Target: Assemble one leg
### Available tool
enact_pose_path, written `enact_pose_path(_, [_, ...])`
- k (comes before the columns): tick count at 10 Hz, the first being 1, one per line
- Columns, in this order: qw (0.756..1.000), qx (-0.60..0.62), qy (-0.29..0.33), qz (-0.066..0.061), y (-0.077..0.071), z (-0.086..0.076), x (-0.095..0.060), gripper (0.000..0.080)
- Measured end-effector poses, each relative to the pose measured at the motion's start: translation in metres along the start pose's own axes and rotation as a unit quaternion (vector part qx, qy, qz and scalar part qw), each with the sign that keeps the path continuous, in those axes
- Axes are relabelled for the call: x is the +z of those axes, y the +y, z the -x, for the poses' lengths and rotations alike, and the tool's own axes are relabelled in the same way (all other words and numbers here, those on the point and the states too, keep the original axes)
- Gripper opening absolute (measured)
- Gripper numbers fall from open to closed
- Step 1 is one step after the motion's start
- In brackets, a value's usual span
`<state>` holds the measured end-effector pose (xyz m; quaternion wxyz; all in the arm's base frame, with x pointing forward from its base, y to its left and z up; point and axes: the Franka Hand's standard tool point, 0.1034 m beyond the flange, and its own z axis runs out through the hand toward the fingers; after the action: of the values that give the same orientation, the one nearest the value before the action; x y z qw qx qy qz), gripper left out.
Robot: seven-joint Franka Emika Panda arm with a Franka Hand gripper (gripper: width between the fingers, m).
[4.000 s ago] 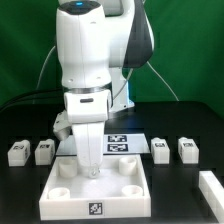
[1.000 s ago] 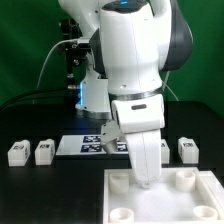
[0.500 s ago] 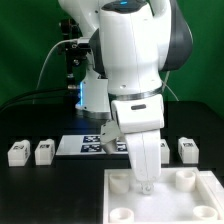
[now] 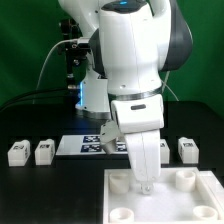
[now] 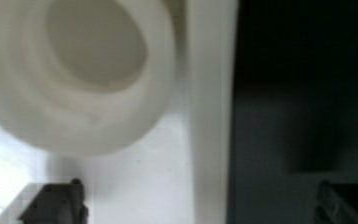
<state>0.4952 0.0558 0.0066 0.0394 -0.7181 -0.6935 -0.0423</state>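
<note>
My gripper (image 4: 147,184) points down over the far edge of the large flat white square piece (image 4: 200,205), between two of its round corner sockets. In the wrist view my gripper (image 5: 197,205) is open. One dark finger (image 5: 51,202) is over the white piece (image 5: 158,170) and the other over the black table, with the piece's edge between them. A round socket (image 5: 96,60) fills the view beyond. Small white legs lie on the table: two on the exterior view's left (image 4: 17,153) (image 4: 43,152) and one on its right (image 4: 187,149). I hold none of them.
The marker board (image 4: 85,145) lies behind my gripper, partly hidden by the arm. Another small white block (image 4: 166,148) shows just past the arm on the exterior view's right. The table is black, with a green backdrop and cables behind.
Since four seconds ago the arm and the large square piece have moved to the exterior view's right and nearer the camera. In the last second nothing has visibly moved.
</note>
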Motion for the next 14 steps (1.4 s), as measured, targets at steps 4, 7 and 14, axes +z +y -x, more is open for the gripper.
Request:
enact_pose_path(4, [0.99, 0.142, -0.007, 0.008, -0.003, -0.019, -0.03, 0.0649])
enact_pose_path(7, [0.929, 0.37, 0.001, 0.005, -0.028, -0.059, -0.034, 0.0649])
enact_pose_path(14, [0.746, 0.666, 0.007, -0.015, -0.048, -0.094, -0.029, 0.0649])
